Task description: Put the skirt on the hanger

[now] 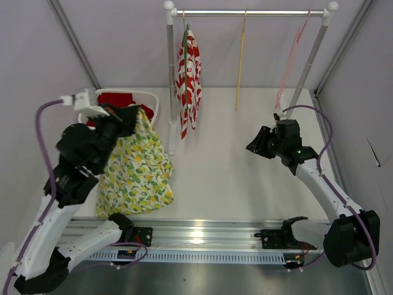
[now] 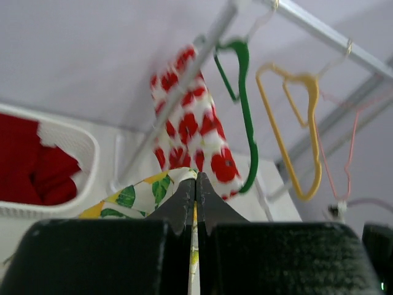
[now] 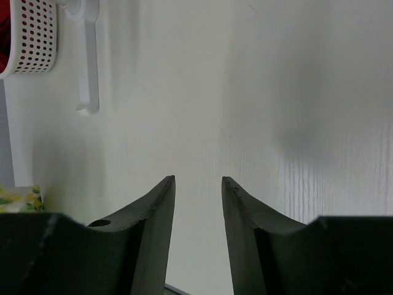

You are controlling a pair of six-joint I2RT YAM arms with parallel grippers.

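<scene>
At nine o'clock the jaws of the left gripper (image 2: 196, 183) pinch shut on the yellow lemon-print fabric skirt (image 1: 138, 172), while at three o'clock those of the right gripper (image 3: 198, 184) stand apart, empty, above the white worktop (image 1: 233, 166).

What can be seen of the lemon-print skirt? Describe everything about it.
The skirt is thin, soft-looking pale cloth printed with yellow lemons and green leaves. Its top edge is pinched in the shut left gripper. It hangs from there, fanning wider toward the hem, which seems to reach the table. It hangs just in front of the white basket and is not yet on a hanger.
</scene>
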